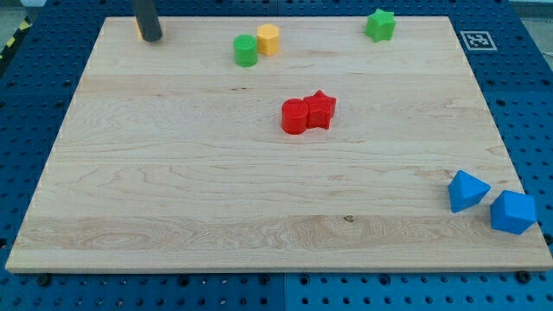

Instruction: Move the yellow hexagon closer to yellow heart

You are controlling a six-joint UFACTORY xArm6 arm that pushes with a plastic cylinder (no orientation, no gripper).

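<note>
The yellow hexagon (268, 39) sits near the view's top, touching a green cylinder (245, 50) on its lower left. My tip (151, 39) rests at the board's top left corner, far to the left of the hexagon. A thin yellow-orange sliver (138, 32) shows at the rod's left edge. It looks like the yellow heart, mostly hidden behind the rod, and its shape cannot be made out.
A green star (379, 24) lies at the top right. A red cylinder (295, 117) and a red star (320, 109) touch each other at mid-board. Two blue blocks (467, 190) (512, 212) sit at the lower right edge of the wooden board (173, 216).
</note>
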